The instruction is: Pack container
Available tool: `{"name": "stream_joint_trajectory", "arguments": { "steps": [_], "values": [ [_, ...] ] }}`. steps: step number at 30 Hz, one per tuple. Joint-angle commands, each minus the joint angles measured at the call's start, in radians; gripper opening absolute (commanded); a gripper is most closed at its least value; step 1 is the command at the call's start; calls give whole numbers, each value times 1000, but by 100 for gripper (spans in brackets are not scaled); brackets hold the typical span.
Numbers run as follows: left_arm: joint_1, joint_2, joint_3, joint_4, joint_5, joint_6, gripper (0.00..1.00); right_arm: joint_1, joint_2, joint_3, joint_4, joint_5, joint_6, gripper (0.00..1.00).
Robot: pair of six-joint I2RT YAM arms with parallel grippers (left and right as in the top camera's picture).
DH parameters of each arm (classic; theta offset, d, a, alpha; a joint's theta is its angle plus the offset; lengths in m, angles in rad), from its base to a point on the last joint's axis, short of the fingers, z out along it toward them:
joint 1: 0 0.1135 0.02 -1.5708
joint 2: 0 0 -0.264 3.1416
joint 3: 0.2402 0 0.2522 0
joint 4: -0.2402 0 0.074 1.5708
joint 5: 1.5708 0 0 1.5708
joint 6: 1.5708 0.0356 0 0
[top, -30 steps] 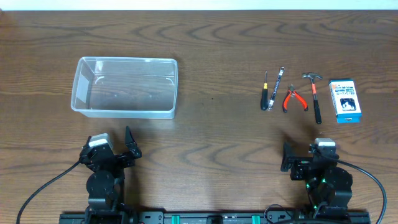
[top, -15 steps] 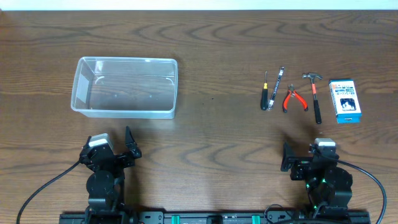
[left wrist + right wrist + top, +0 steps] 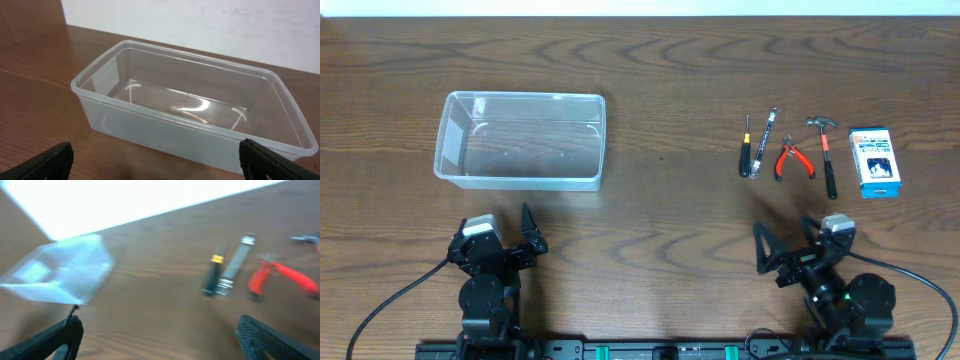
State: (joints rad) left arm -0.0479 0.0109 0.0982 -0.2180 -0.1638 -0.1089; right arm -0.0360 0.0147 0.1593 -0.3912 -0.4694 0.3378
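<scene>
The clear plastic container (image 3: 522, 140) sits empty at the left of the table. It fills the left wrist view (image 3: 150, 120), just ahead of my left gripper (image 3: 155, 167), which is open and empty. That gripper (image 3: 505, 232) is near the front edge, below the container. My right gripper (image 3: 785, 238) is open and empty, in front of a row of hand tools. These are a black screwdriver (image 3: 746, 150), a silver tool (image 3: 769, 138), red pliers (image 3: 793, 160) and a hammer (image 3: 827, 155). The right wrist view is blurred and shows the open jaws (image 3: 160, 340), the container (image 3: 60, 272) and the tools.
A small blue-and-white box (image 3: 873, 162) lies at the far right beside the hammer. Bare wooden table (image 3: 670, 200) lies between the container and the tools. Cables run from both wrists outward to the sides.
My right gripper has swung left and forward, and its wrist view is blurred by motion. The left arm, the container and the tools have not moved.
</scene>
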Motion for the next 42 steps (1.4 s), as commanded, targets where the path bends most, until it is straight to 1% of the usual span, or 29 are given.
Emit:
{"name": "stream_joint_trajectory", "arguments": {
  "steps": [1,3,6,9,12,14,16,19,23,24,26,27,29,30,32,35,37,39,41,42],
  "values": [
    [-4,-6,-27,-6,19,-53,98,-8,14,65,23,-118,126,99],
    [-4,-5,-27,-12,96,-94,98,-8,59,150,25,-75,135,99],
    [-4,-5,-27,-11,165,-96,98,-8,168,283,25,-48,139,99],
    [-4,-5,-27,14,168,-96,98,-8,351,438,25,-36,110,99],
    [-4,-5,-27,106,175,-96,98,3,578,599,24,-43,45,99],
    [-4,-5,-26,191,172,-89,98,34,753,718,23,-63,-24,99],
    [-4,0,-12,229,171,-52,98,80,913,833,7,-62,-85,99],
    [-3,36,48,202,171,5,98,179,1157,1020,-25,-57,-188,99],
    [-3,158,179,112,171,12,98,312,1412,1258,-86,-32,-359,99],
    [-3,202,220,92,171,12,98,339,1470,1310,-69,-48,-356,99],
    [-3,282,300,63,171,25,98,365,1539,1367,-33,-117,-284,99],
    [-3,338,357,42,171,45,98,374,1573,1388,15,-156,-255,99],
    [-3,430,456,-2,167,80,98,394,1629,1425,71,-154,-225,99],
    [-3,474,504,-31,152,83,98,406,1651,1443,66,-113,-216,99],
    [-3,566,611,-119,118,84,98,438,1691,1479,25,32,-183,99],
    [-3,696,756,-262,53,84,98,524,1748,1521,-49,270,-162,99],
    [-3,762,817,-326,15,84,98,588,1784,1541,-91,381,-159,99],
    [-3,811,845,-358,-7,84,98,653,1822,1550,-107,444,-159,99],
    [-3,842,846,-363,-6,84,98,691,1858,1550,-105,444,-153,99],
    [-3,854,846,-368,-6,84,98,702,1878,1550,-105,442,-125,99]
  ]
}}
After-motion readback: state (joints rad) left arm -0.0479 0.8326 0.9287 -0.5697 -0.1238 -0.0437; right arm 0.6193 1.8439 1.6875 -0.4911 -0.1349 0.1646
